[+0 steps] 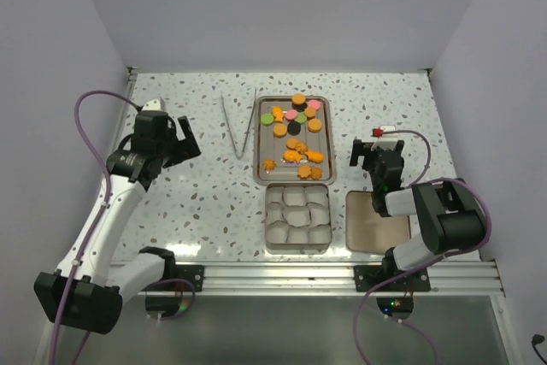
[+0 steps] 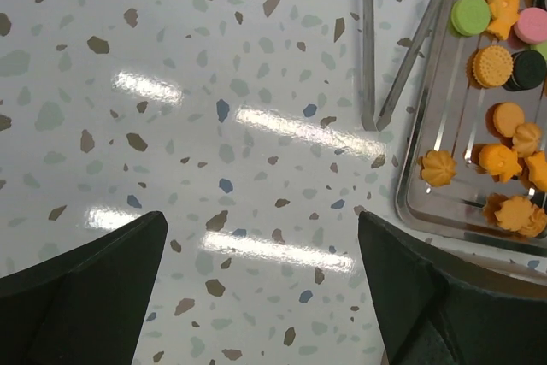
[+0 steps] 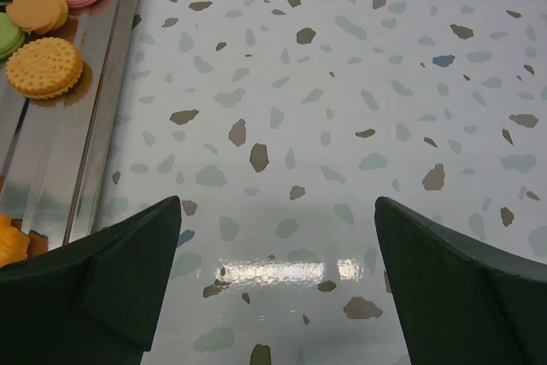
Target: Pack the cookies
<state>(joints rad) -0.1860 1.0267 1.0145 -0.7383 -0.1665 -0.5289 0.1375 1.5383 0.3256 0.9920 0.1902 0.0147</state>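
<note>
We are hovering beside the cookies (image 1: 296, 130), both grippers spread wide and empty.
The cookies are lying loose on the steel tray (image 1: 257, 144), with the left gripper (image 2: 261, 228) and right gripper (image 3: 278, 211) flanking it. We are judging them light, stiff and crumbly, best pinched gently across their rims.

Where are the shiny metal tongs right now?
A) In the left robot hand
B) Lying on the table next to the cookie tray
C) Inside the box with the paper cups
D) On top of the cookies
B: the tongs lie flat on the table, just left of the cookie tray, with nothing gripping them.
</note>
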